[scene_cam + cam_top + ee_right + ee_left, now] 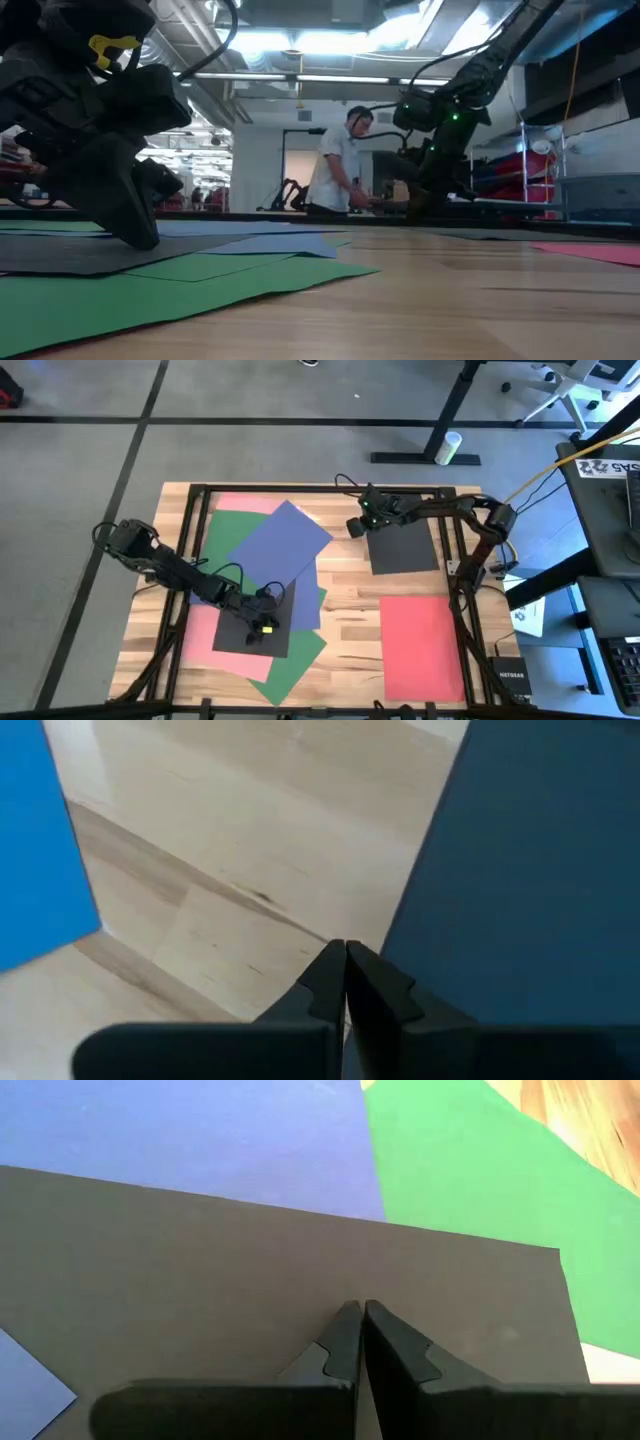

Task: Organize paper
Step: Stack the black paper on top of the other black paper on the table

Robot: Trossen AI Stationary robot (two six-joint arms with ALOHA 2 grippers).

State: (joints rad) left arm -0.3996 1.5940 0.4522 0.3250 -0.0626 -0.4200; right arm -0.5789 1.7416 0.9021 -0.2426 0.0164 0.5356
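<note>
Now left claw (356,1312) closed — atop black sheet (200,1290).

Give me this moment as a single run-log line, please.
left gripper: shut, pressing on black sheet atop left pile | right gripper: shut, at corner of second black sheet | red sheet: lying apart

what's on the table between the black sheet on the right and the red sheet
Nothing. The high view shows only bare wood tabletop between the right-hand black sheet and the red sheet.
</note>
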